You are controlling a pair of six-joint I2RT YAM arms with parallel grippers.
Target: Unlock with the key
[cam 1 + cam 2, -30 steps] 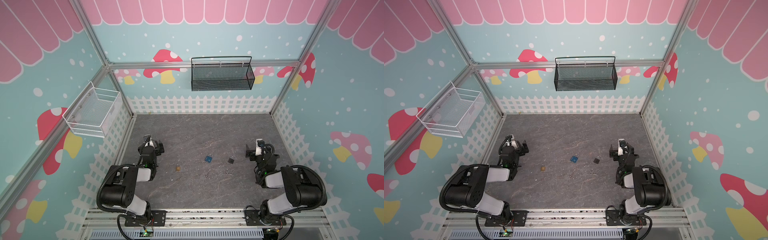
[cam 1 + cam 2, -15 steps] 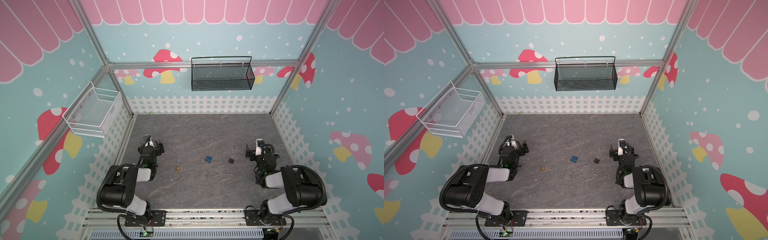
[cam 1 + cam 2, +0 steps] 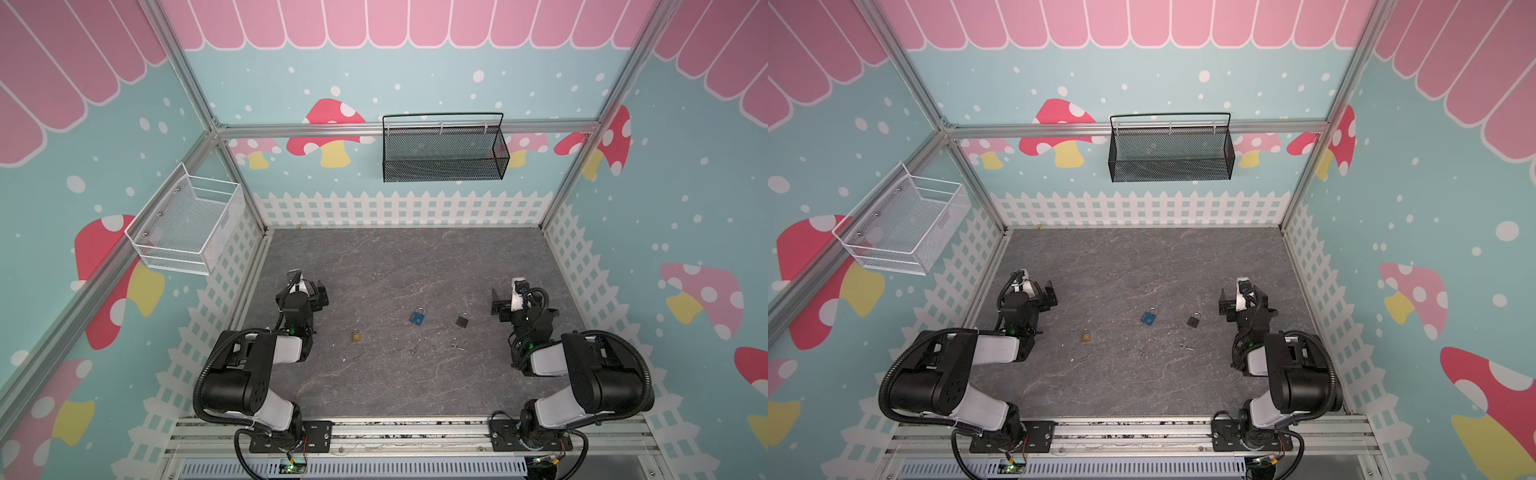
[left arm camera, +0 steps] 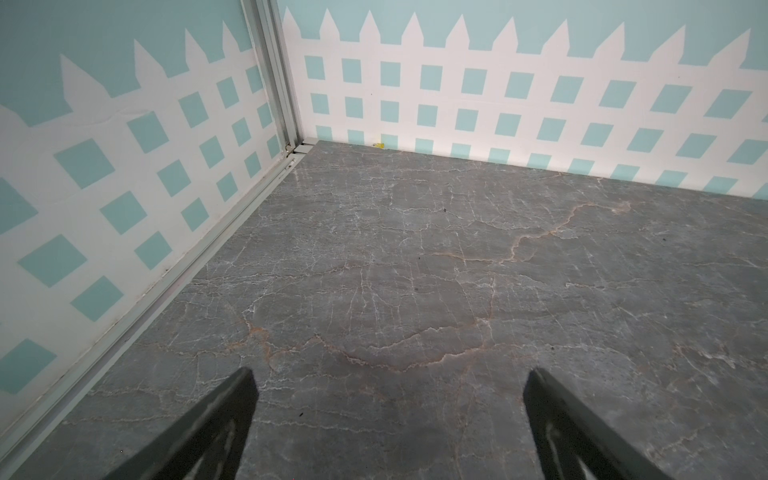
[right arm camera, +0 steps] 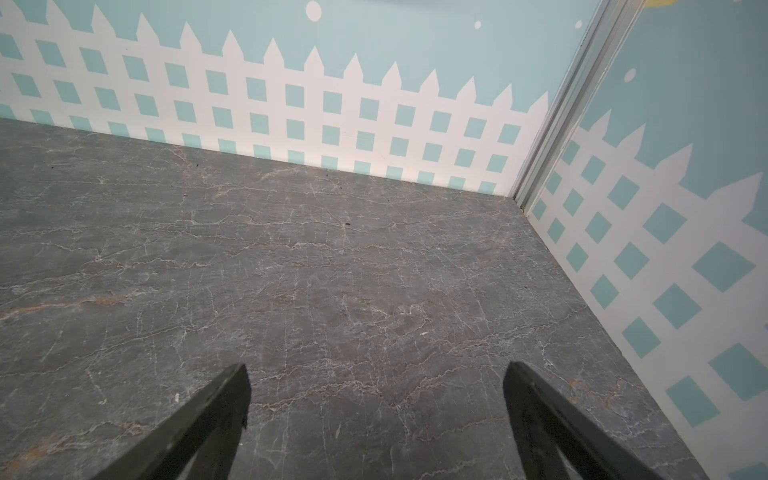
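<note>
A small silver key (image 3: 457, 346) lies flat on the table (image 3: 395, 266) just in front of the black lock (image 3: 462, 320), long axis roughly left-right; which end is the tip is too small to tell. The blue lock (image 3: 417, 316) and brass lock (image 3: 356, 336) lie further left, shackles toward the back wall. The left gripper (image 4: 391, 374) and right gripper (image 5: 377, 368) are at the sides, jaws wide apart, empty

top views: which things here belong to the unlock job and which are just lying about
For the job: blue padlock, dark padlock, brass padlock, small silvery piece, likely a key.
Just lying about: black mesh basket, white mesh basket, both on the walls.
</note>
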